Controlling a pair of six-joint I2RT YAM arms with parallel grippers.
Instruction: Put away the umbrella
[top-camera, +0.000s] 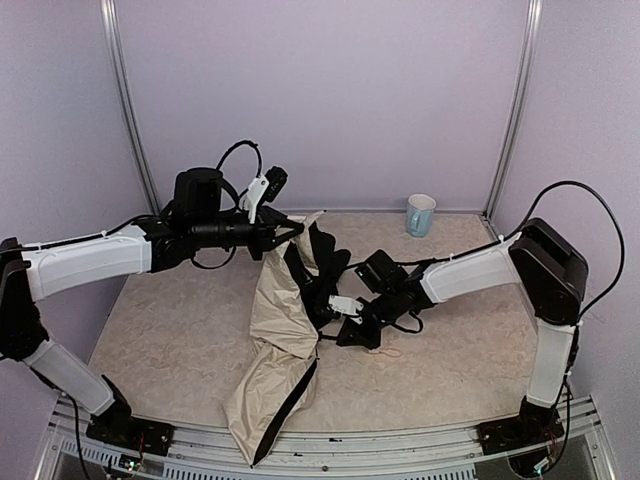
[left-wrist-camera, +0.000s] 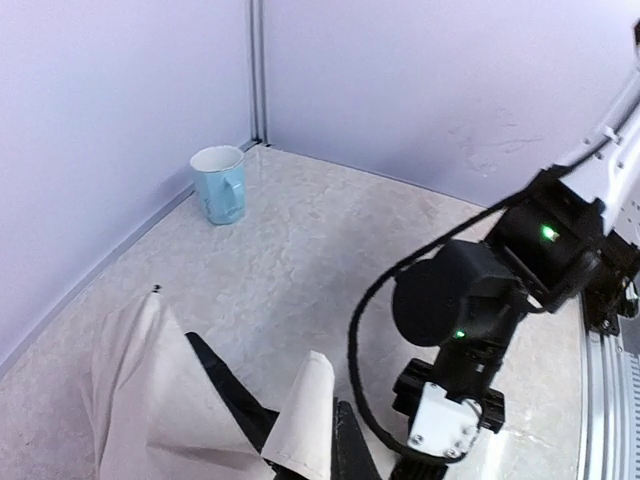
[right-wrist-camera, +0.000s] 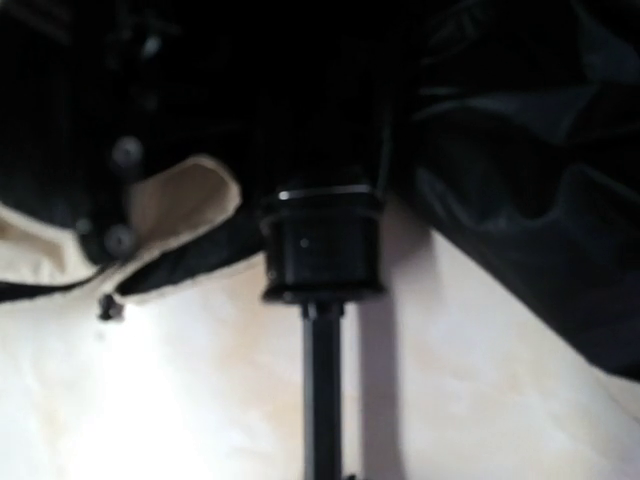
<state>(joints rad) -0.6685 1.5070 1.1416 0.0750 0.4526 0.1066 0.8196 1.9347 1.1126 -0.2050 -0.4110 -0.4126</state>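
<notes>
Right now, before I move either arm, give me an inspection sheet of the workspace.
Surface: beige marbled table, level.
Job's things: umbrella collapsed mid-table, cream canopy loose, black shaft showing.
Clutter: blue mug upright, far right corner.
Grippers: left gripper shut on the canopy's far end; right gripper shut on the shaft.
Cables: black cables loop above the left wrist and behind the right arm; no snag seen.
Surroundings: lilac walls, metal corner posts.

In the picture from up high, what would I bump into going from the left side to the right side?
First the left arm's base → umbrella → mug → right arm's base.
</notes>
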